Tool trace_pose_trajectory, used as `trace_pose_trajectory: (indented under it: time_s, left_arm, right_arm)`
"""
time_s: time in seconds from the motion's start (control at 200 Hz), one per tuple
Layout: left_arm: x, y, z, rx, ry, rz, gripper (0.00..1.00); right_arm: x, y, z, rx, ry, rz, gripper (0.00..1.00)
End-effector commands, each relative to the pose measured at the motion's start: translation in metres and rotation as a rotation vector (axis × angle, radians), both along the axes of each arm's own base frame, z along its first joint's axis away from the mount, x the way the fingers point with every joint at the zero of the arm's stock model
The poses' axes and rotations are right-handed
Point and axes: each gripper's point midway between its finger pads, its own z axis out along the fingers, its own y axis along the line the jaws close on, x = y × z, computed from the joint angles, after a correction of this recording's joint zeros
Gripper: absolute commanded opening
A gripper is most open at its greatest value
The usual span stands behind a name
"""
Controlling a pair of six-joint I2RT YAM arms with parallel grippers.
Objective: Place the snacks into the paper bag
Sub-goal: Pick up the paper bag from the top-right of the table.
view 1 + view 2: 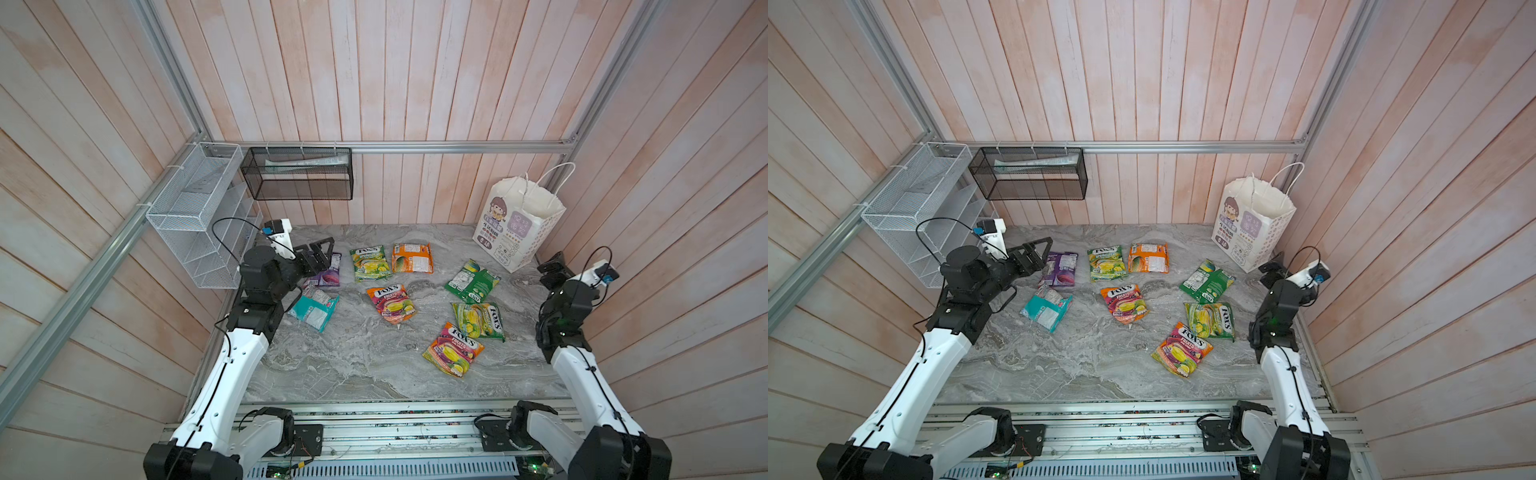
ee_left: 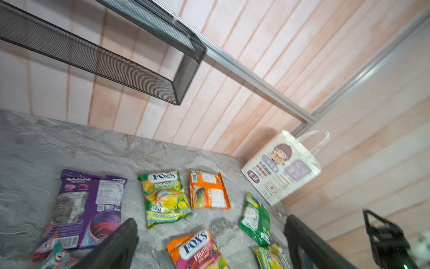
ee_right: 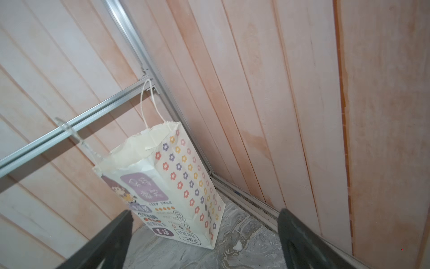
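Observation:
Several snacks lie flat on the marble table (image 1: 357,365): a purple pouch (image 1: 330,274), a teal one (image 1: 314,309), yellow-green ones (image 1: 370,262) (image 1: 480,321), an orange one (image 1: 412,258), a green one (image 1: 471,281) and orange-pink ones (image 1: 391,303) (image 1: 453,349). The paper bag (image 1: 517,224) stands upright and open-topped in the far right corner. My left gripper (image 1: 329,254) hovers open and empty over the purple pouch (image 2: 86,207). My right gripper (image 1: 550,266) hangs open and empty just in front of the paper bag (image 3: 176,186).
A white wire rack (image 1: 195,216) hangs on the left wall right behind my left arm. A black mesh basket (image 1: 297,174) is fixed to the back wall. Wooden walls close in three sides. An aluminium rail (image 1: 395,424) runs along the front edge.

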Motion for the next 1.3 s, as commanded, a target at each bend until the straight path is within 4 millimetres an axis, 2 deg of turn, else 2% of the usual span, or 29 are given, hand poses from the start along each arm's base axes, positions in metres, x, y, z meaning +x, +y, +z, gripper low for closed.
trace_pose_trajectory:
  time_s: [0.0,0.115,0.23,0.45,0.65,0.745,0.905,1.296]
  left_arm:
    - [-0.032,-0.024,-0.002,0.028,-0.040,-0.169,1.00]
    - [-0.045,-0.036,-0.007,0.071,-0.105,-0.231,1.00]
    - [-0.051,-0.034,-0.007,0.084,-0.131,-0.216,1.00]
    - [-0.062,-0.036,-0.004,0.069,-0.168,-0.230,1.00]
    - [-0.071,-0.041,0.002,0.050,-0.197,-0.267,1.00]
    - [-0.072,-0.042,0.001,0.043,-0.197,-0.276,1.00]
    - [-0.074,-0.045,0.001,0.037,-0.199,-0.290,1.00]
    - [-0.078,-0.053,0.001,0.015,-0.202,-0.334,1.00]
  right_arm:
    - [0.022,0.000,-0.020,0.226,0.086,0.069,0.98]
    - [0.050,-0.008,-0.005,0.294,0.089,0.063,0.98]
    - [0.080,-0.021,0.002,0.373,0.126,0.030,0.98]
    - [0.128,-0.037,0.002,0.507,0.260,-0.040,0.98]
    - [0.161,-0.036,-0.011,0.552,0.348,-0.001,0.93]
    - [0.173,-0.033,-0.014,0.538,0.349,0.048,0.88]
    - [0.181,-0.031,-0.023,0.528,0.369,0.073,0.84]
    - [0.202,-0.013,-0.015,0.509,0.291,0.208,0.78]
